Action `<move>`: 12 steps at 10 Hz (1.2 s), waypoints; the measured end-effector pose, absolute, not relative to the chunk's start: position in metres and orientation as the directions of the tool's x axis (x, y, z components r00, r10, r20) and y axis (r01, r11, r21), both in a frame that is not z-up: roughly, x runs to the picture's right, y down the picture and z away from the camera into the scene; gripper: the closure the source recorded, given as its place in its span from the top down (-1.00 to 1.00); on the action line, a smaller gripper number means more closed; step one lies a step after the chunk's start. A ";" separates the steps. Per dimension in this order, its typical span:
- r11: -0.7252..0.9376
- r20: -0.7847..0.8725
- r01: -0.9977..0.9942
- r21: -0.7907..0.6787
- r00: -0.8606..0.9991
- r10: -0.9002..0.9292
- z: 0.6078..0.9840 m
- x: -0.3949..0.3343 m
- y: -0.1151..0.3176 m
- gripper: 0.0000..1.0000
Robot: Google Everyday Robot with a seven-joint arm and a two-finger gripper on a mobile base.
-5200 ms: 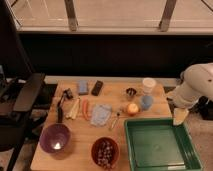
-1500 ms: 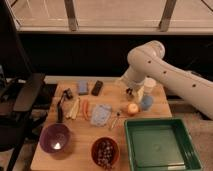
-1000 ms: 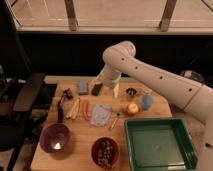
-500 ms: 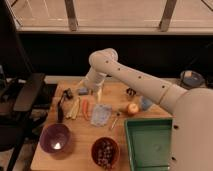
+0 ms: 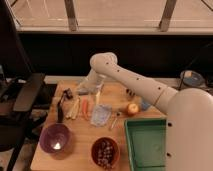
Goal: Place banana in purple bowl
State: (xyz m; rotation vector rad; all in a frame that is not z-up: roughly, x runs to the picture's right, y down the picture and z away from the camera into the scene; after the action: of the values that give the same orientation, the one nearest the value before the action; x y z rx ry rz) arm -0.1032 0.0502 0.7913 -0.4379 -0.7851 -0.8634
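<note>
The banana (image 5: 74, 108) is a pale yellow-cream curved fruit lying at the left of the wooden table (image 5: 80, 160), next to a thin orange stick (image 5: 85, 107). The purple bowl (image 5: 55, 138) stands at the table's front left corner, with only a bright glint inside it. My gripper (image 5: 83, 91) hangs at the end of the white arm (image 5: 131, 81), low over the back left of the table. It sits just behind and slightly right of the banana, which lies free on the table.
A reddish-brown bowl (image 5: 105, 151) with dark pieces stands front centre. A green tray (image 5: 148, 143) is at the front right. A clear plastic bag (image 5: 101, 115), an apple (image 5: 132, 108) and a dark-handled tool (image 5: 61, 107) lie mid-table. A black chair (image 5: 22, 95) stands to the left.
The arm has swung from the table's right side across to the left. The gripper now sits over the back left, near the banana. The things on the table have not moved.
</note>
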 end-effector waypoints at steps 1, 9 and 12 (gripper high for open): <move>0.590 0.765 0.806 -0.036 0.403 -0.503 0.792 -0.105 0.050 0.60; 0.589 0.743 0.784 -0.196 0.511 -0.432 0.838 -0.172 0.080 0.60; 0.597 0.749 0.768 -0.231 0.532 -0.394 0.851 -0.186 0.094 0.60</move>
State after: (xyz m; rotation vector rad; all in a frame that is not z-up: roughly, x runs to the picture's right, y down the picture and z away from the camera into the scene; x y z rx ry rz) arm -0.1862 0.0938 0.8509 -0.5948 -0.7074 -0.7435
